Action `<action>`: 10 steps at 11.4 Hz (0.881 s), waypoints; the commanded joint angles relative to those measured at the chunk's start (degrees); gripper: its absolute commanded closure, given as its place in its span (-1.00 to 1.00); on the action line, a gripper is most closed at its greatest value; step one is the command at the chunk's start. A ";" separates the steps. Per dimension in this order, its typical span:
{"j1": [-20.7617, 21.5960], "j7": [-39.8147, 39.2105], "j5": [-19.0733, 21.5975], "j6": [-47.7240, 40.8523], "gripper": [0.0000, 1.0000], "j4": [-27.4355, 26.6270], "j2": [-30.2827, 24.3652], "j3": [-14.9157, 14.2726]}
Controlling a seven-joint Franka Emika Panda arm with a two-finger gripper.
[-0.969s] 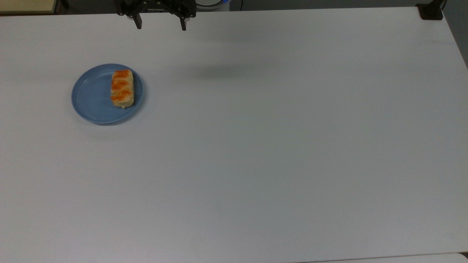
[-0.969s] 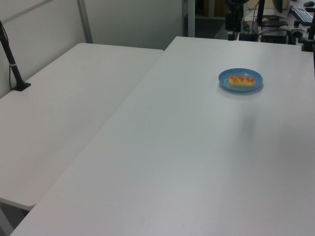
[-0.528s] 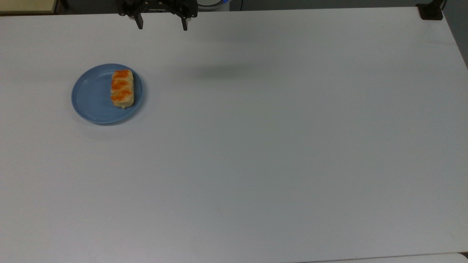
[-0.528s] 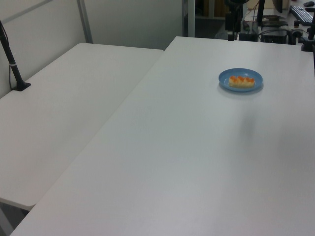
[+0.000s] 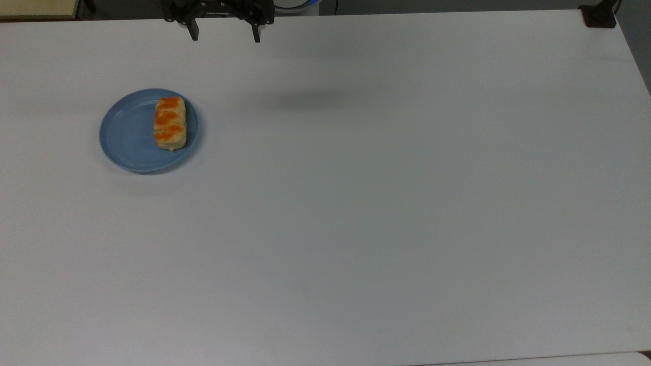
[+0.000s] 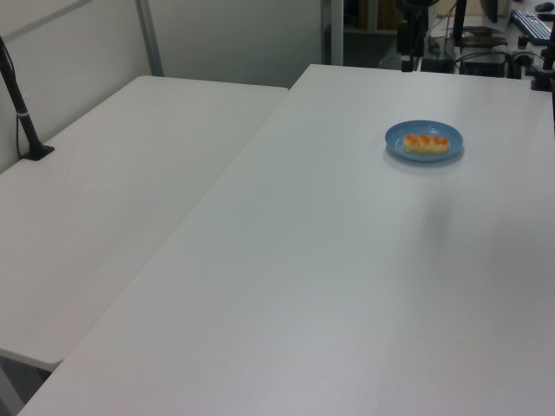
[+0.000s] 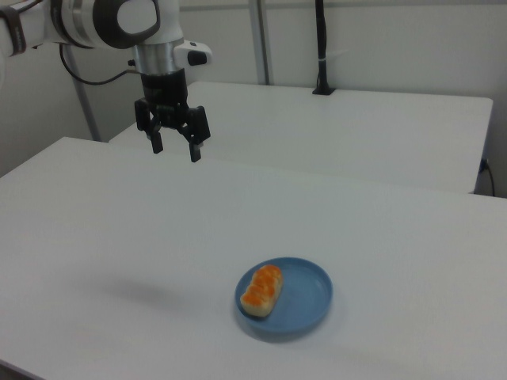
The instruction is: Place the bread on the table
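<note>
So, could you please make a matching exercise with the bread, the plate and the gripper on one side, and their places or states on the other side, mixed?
Things:
1. bread
2. blue plate
3. gripper

States:
A. open, raised above the table, holding nothing
B. resting directly on the table
C. lying on the plate, near its rim

Pairs: 1-C, 2-B, 3-A

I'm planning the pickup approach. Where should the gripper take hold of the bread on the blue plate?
Probably across the middle of the small tan loaf with orange lobes, fingers closing on its long sides, coming straight down. It lies flat on the round blue plate near one rim, and the open black two-finger gripper hangs well above.
</note>
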 commanded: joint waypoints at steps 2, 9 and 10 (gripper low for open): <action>4.49 -7.09 -0.09 1.26 -1.00 -5.26 -0.89 -9.51; 3.27 -14.94 -7.12 27.89 -1.00 -24.17 1.29 -16.91; 2.66 -15.73 -7.12 29.91 -1.00 -25.05 3.39 -17.19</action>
